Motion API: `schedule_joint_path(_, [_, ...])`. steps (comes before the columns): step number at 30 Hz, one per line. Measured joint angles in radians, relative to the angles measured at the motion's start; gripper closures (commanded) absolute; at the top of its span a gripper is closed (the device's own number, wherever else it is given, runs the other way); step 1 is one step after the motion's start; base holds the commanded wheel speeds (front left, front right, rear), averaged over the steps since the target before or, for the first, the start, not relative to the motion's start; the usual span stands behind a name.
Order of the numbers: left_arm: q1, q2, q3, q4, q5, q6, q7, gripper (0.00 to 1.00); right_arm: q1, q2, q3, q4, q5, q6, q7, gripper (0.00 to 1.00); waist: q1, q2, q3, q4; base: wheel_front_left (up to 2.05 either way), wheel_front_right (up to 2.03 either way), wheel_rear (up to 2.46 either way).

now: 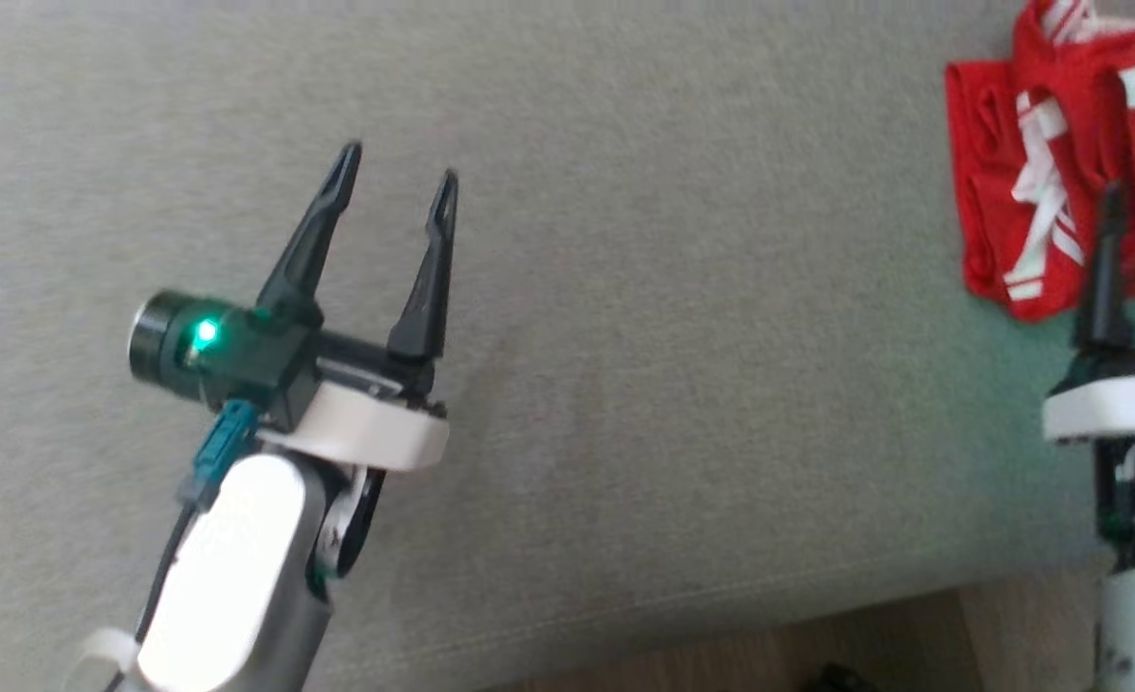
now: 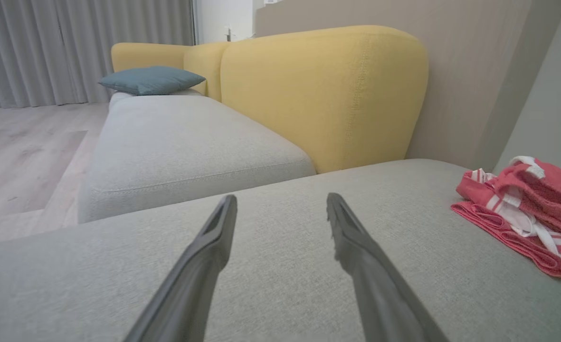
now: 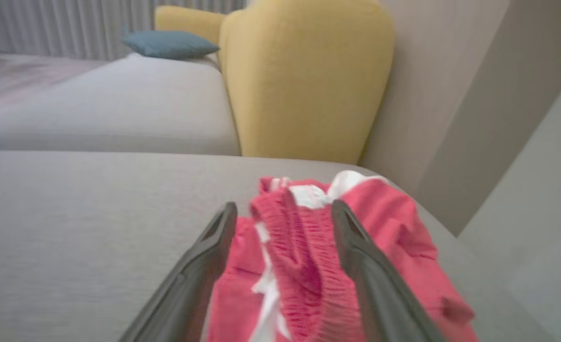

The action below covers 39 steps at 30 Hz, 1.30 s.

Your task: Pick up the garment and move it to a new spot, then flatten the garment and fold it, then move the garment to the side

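Wide grey seat cushion (image 1: 673,336) up front, plain woven fabric, a seam along its near edge. Behind it rises a mustard-yellow backrest (image 2: 323,95). Alongside sits a second grey seat cushion (image 2: 180,147), with a blue-grey throw pillow (image 2: 149,80) lying at its far end against the yellow. Grey curtains (image 2: 71,47) hang beyond, pale wood floor (image 2: 19,156) below them.

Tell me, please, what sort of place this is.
Probably a home living room: a grey sofa with yellow backrests, a blue cushion on it, and long curtains over a wood floor.
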Motion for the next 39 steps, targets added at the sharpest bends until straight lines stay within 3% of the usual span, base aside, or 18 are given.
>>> schedule_joint_path(9, [0.123,-0.015,0.072,0.013,-0.063,0.068,-0.008,0.00,0.111,0.044,0.123,-0.148,0.060,0.000,0.048,0.00,0.0000,0.0000,-0.102,0.121,0.00,0.00,0.00])
schedule_joint_path(17, [0.193,0.006,0.095,0.014,-0.078,0.077,-0.016,0.00,0.187,0.054,0.165,-0.182,0.081,0.000,0.081,0.00,0.0000,0.0000,-0.185,0.203,0.00,0.00,0.00])
schedule_joint_path(39, [0.342,0.049,0.112,0.009,-0.140,0.077,0.039,0.00,0.337,0.057,0.171,-0.221,0.137,0.000,0.110,0.00,0.0000,0.0000,-0.344,0.180,0.00,0.00,0.00])
